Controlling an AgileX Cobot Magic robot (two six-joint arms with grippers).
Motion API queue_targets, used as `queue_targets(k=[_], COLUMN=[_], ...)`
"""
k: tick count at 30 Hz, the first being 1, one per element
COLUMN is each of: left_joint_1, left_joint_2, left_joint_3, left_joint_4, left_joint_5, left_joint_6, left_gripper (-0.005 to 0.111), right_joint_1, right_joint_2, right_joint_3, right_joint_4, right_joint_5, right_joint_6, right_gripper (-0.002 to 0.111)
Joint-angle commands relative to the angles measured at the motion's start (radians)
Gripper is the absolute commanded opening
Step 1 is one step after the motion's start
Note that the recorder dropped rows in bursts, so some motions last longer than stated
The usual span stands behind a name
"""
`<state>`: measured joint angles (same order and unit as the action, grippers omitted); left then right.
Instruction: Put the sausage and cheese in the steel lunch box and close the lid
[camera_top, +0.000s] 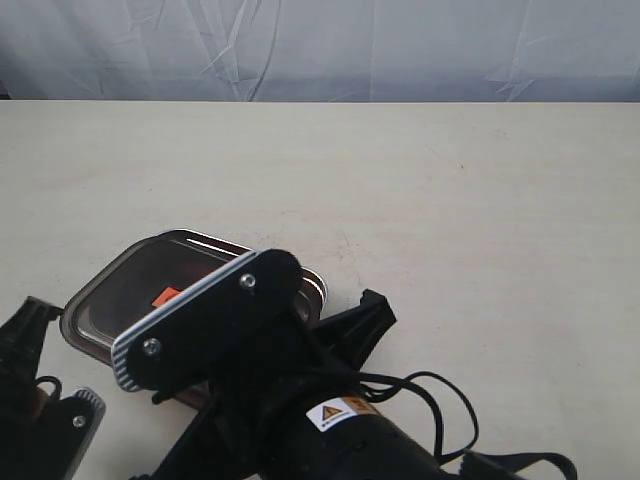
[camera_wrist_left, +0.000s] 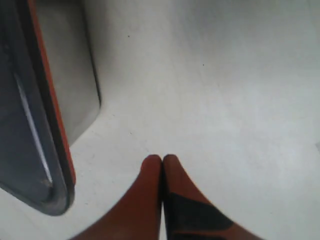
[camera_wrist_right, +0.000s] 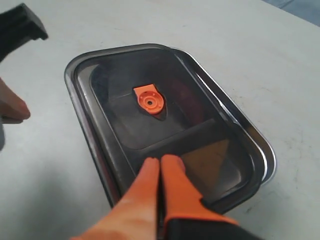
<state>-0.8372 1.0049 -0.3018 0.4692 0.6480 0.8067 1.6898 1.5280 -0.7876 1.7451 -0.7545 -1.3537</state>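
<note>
Shows lid (camera_wrist_right: 125, 125) askew on lunch box (camera_top: 190, 237) — orange valve (camera_wrist_right: 150, 101) uppermost, cheese (camera_wrist_right: 210, 160) dimly visible beneath. Right claw (camera_wrist_right: 160, 160) fully closed, empty, tips over lid. Left claw (camera_wrist_left: 162, 159) likewise closed and empty — above table (camera_wrist_left: 225, 100), beside box edge. Sausage not discernible.

A pale cream table (camera_top: 450, 200) is filling the exterior view, its far edge running straight across the top. Faint scuffs and dark specks are showing on its surface. The box (camera_top: 314, 288) is lying flat on it in the near left part, sitting at an angle to that far edge, its steel rim catching the light.
</note>
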Motion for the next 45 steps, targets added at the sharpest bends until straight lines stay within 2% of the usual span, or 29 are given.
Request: queue_targets(k=[1, 4, 9, 15, 20, 27, 33, 38, 45], left_joint_1=[-0.003, -0.002, 0.001, 0.031, 0.031, 0.031, 0.031, 0.029, 0.025], left_joint_2=[0.104, 0.155, 0.208, 0.27, 0.281, 0.281, 0.281, 0.281, 0.163], left_joint_3=[0.004, 0.002, -0.018, -0.03, -0.035, -0.059, -0.059, -0.059, -0.059], left_joint_4=[0.113, 0.179, 0.181, 0.174, 0.174, 0.096, 0.082, -0.035, -0.142], left_joint_5=[-0.131, -0.197, -0.307, -0.407, -0.443, -0.534, -0.511, -0.505, -0.381], left_joint_6=[-0.068, -0.141, -0.184, -0.187, -0.187, -0.187, -0.187, -0.187, -0.187], left_gripper=[0.0, 0.0, 0.0, 0.0, 0.0, 0.0, 0.0, 0.0, 0.0], right_joint_1=[-0.004, -0.004, -0.004, -0.004, -0.004, -0.004, -0.004, -0.004, -0.004], right_joint_2=[-0.006, -0.006, -0.006, -0.006, -0.006, -0.006, -0.006, -0.006, -0.006], right_joint_3=[-0.001, -0.001, -0.001, -0.001, -0.001, -0.001, -0.001, -0.001, -0.001], right_joint_4=[-0.001, -0.001, -0.001, -0.001, -0.001, -0.001, -0.001, -0.001, -0.001], right_joint_5=[-0.013, -0.013, -0.013, -0.013, -0.02, -0.02, -0.035, -0.077, -0.112], right_joint_6=[-0.008, -0.008, -0.008, -0.008, -0.008, -0.008, -0.008, -0.008, -0.008], right_gripper=[-0.001, -0.001, -0.001, -0.001, -0.001, -0.001, -0.001, -0.001, -0.001])
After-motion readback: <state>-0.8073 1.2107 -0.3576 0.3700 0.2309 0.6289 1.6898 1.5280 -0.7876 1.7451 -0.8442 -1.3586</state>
